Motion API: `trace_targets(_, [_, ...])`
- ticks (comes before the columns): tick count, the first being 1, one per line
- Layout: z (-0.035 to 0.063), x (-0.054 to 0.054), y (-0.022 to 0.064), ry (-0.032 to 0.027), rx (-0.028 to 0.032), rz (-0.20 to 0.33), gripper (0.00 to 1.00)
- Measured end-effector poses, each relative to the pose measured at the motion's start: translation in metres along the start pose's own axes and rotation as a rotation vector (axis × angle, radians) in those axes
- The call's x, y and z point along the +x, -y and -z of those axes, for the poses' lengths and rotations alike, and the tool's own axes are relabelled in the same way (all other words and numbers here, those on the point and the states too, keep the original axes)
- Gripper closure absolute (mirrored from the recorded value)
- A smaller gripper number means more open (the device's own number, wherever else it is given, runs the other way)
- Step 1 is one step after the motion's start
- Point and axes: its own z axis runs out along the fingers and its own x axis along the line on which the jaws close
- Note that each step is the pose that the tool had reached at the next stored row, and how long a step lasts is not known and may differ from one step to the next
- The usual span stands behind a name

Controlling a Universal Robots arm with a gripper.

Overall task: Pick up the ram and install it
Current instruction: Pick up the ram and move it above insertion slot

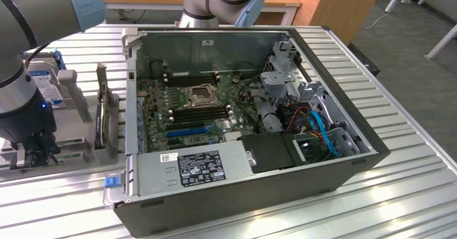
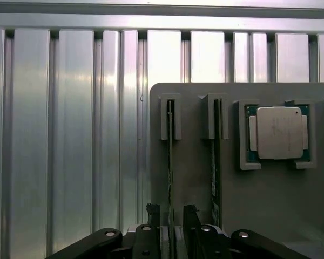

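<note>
The ram (image 2: 170,162) stands on edge in a slot of a grey holder (image 2: 270,205), so I see it as a thin green line. My gripper (image 2: 171,216) is open and straddles its near end, one finger (image 2: 153,216) on each side with a small gap to the board. A second stick (image 2: 215,162) stands in the neighbouring slot. In the exterior view the gripper (image 1: 32,156) is low over the holder (image 1: 78,156) at the exterior view's left, beside the open computer case (image 1: 250,126). Black memory slots (image 1: 200,113) flank the processor socket (image 1: 198,94) on the motherboard.
A square silver processor chip (image 2: 279,132) lies in a pocket of the holder. A hard drive with a blue-and-white label (image 1: 43,84) stands behind the gripper. A dark flat part (image 1: 105,110) stands upright near the case wall. The power supply (image 1: 196,167) and cables (image 1: 321,129) fill the case's near side.
</note>
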Motion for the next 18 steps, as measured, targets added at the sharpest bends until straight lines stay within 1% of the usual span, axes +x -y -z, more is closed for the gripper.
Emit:
trace_targets(10, [0.0000, 0.0006, 0.0000, 0.0000, 0.0000, 0.000, 0.69])
trace_targets(11, [0.0000, 0.0006, 0.0000, 0.0000, 0.0000, 0.000, 0.71])
trace_targets(13, [0.0000, 0.0006, 0.0000, 0.0000, 0.0000, 0.000, 0.71])
trace_targets(14, [0.0000, 0.0006, 0.0000, 0.0000, 0.0000, 0.000, 0.77])
trace_targets(18, [0.0000, 0.0006, 0.0000, 0.0000, 0.0000, 0.000, 0.77])
